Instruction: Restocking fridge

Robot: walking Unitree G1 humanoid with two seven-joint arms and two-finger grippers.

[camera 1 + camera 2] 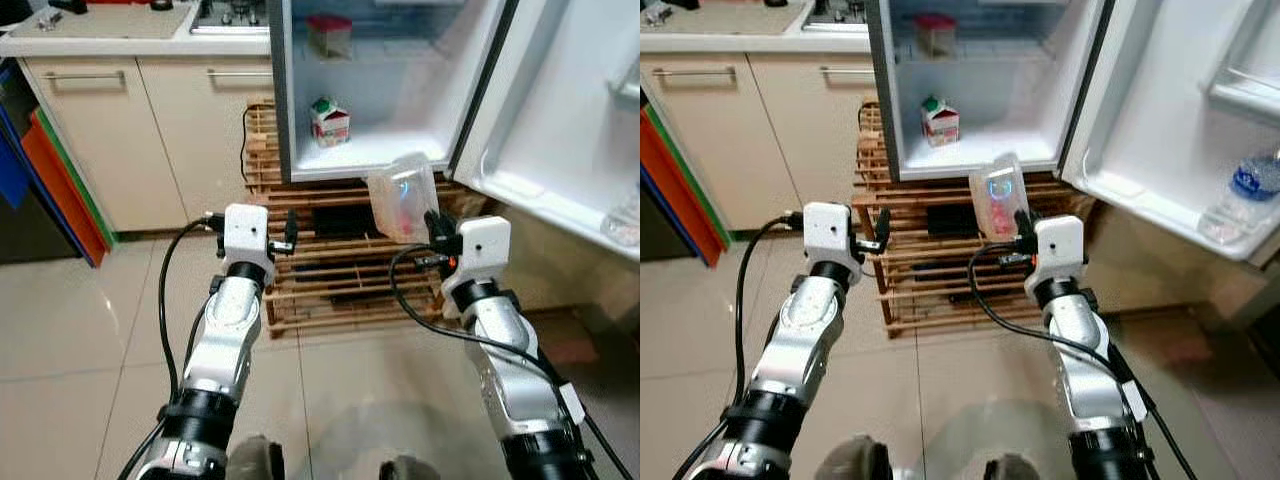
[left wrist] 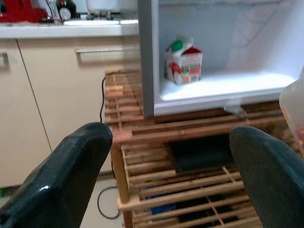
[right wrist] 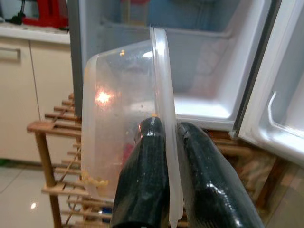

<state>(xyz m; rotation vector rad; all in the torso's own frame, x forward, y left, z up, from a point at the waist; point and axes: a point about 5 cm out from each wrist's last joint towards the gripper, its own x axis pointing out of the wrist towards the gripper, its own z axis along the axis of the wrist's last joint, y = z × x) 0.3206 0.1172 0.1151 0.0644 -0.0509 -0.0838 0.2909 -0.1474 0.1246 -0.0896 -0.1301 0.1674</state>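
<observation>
The right gripper (image 3: 166, 175) pinches the rim of a clear plastic container (image 1: 403, 195), held on edge before the open fridge (image 1: 283, 110). The left gripper (image 2: 171, 166) hovers level with it — fingers spread wide, holding nothing. Beyond them a wooden slatted rack (image 1: 330, 270) carries the fridge — a small milk carton (image 1: 330, 122) stands on its lowest shelf.

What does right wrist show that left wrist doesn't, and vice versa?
Right wrist: the right gripper pinching the rim of a clear plastic container held on edge, plus the open fridge door.
Left wrist: the left gripper, fingers spread with nothing between them, and a small milk carton on the fridge's bottom shelf.
Both: the open fridge interior, the wooden slatted rack under it, and the beige cabinets.
</observation>
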